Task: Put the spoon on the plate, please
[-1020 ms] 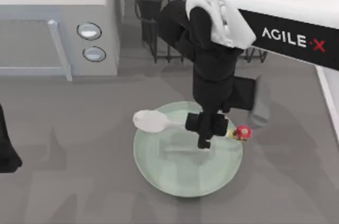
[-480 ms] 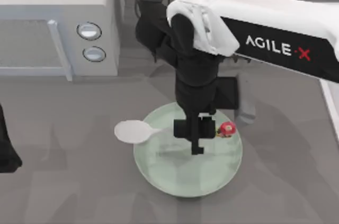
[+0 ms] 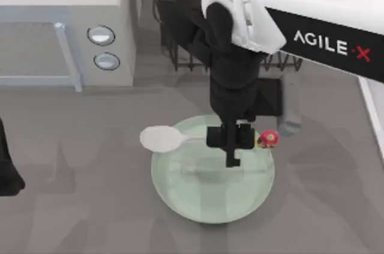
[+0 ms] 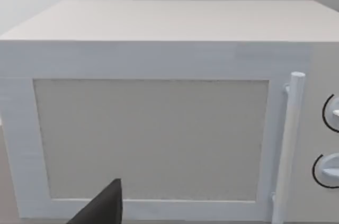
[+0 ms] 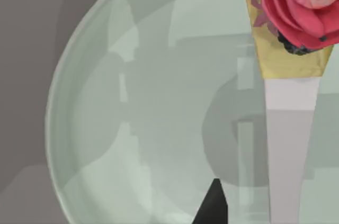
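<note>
The right arm reaches in from the top view's right and points its wrist straight down over the plate (image 3: pixel 212 183). The right gripper (image 3: pixel 231 140) pinches the spoon (image 3: pixel 161 139) at mid-handle, its bowl jutting past the plate's left rim and its red ornament (image 3: pixel 269 138) near the right rim. Half a second ago the spoon and gripper sat further left; both have shifted right. The left arm stays parked at the left edge, facing the microwave (image 4: pixel 159 123); whether its fingers are spread or closed cannot be told.
</note>
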{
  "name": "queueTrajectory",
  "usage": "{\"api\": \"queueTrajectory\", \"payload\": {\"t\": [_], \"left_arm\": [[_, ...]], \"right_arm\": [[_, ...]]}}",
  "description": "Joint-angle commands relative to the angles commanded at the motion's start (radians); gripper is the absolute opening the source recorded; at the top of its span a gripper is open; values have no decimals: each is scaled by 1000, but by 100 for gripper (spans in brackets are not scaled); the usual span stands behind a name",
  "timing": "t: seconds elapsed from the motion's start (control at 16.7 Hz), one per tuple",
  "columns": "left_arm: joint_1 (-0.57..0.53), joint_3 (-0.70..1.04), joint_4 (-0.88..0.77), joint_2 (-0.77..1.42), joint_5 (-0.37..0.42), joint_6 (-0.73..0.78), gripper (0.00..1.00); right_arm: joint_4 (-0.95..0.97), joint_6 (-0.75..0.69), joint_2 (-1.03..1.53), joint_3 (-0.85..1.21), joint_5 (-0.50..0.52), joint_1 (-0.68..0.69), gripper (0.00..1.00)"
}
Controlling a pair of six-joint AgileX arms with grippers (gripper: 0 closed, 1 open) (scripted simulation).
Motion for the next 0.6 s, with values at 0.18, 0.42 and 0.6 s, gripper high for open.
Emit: {"api": "queueTrajectory", "payload": {"t": [0.18, 0.42, 0.6], "left_arm": [[0, 0, 0, 0, 0, 0, 100], [0, 0, 0, 0, 0, 0, 100], [0, 0, 0, 0, 0, 0, 100]], "right_arm": [[-20, 11, -35, -9, 20, -22, 0], [-29, 18, -67, -21, 33, -43, 0], [-18, 16, -72, -29, 29, -48, 0]]}}
